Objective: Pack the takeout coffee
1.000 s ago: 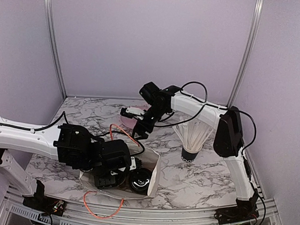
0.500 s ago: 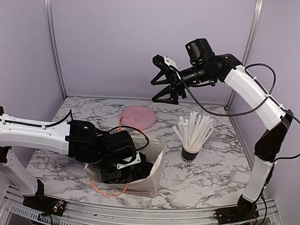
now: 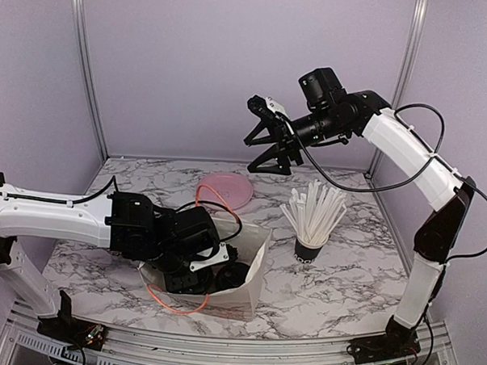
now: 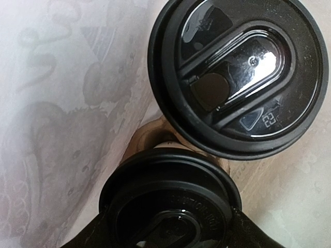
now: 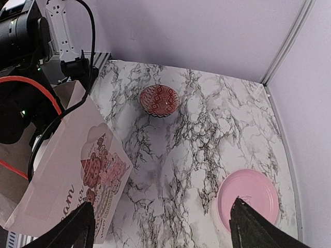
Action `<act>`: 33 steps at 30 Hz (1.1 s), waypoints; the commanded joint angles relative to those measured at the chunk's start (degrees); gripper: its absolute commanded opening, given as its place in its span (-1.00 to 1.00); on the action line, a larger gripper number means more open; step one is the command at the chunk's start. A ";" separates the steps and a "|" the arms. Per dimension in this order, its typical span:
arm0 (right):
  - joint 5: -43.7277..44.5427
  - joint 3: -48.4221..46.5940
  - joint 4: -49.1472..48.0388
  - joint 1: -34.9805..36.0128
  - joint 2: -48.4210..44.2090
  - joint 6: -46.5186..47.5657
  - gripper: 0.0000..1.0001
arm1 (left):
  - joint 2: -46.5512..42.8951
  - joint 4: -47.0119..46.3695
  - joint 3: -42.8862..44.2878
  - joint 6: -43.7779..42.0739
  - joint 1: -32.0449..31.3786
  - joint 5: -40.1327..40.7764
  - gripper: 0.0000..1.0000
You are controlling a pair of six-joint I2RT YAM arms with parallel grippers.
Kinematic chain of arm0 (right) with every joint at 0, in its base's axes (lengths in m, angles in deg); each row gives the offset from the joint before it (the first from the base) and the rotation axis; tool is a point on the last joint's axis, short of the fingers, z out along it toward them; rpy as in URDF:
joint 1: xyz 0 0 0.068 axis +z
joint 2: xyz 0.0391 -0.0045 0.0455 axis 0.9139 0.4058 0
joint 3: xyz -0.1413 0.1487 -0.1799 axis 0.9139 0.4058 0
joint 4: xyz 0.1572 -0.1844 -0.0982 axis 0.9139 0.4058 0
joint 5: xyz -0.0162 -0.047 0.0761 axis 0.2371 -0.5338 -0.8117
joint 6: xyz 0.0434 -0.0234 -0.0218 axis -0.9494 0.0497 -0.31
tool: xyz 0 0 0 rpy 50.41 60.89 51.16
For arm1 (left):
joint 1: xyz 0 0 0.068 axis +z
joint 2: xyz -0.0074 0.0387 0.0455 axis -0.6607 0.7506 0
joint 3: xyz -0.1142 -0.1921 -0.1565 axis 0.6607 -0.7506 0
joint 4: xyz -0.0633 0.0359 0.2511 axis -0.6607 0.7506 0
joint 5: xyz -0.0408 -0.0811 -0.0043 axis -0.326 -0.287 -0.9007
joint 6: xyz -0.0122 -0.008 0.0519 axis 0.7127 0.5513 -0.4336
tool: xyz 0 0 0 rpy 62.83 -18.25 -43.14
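Takeout coffee cup (image 4: pixel 170 204) stands between the left gripper (image 3: pixel 193 271) fingers (image 4: pixel 256 235), which are clamped on its sides under the black lid, down inside the paper bag (image 3: pixel 254 268). Second cup (image 4: pixel 238 77) stands just beyond the fingertips, beside the first. Right gripper (image 5: pixel 161 227) fingers (image 5: pixel 77 227) are spread, empty, raised high above the table; pink plate (image 5: pixel 247 194) lies beneath one fingertip, patterned bowl (image 5: pixel 159 99) farther out.

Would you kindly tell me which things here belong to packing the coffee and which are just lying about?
For the job: near cup, far cup, paper bag.
Lying about: pink plate, straw cup, red bowl.
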 commanded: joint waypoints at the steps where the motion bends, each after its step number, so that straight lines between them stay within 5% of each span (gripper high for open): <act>1: -0.13 -0.32 1.95 -0.14 -1.95 0.56 0.74 | 0.79 4.46 0.73 2.32 -0.27 -9.25 0.40; 11: 1.30 0.01 2.87 -0.08 -3.03 1.67 0.75 | -1.88 7.02 7.07 3.39 -0.13 -7.04 0.85; 23: 2.04 -3.44 2.96 -2.57 -0.57 1.11 0.75 | -0.78 5.26 13.52 2.55 6.55 -1.21 0.87; 33: 2.14 -3.32 3.05 -4.55 -0.01 0.58 0.75 | 5.32 3.51 19.18 -1.16 15.08 -8.11 0.78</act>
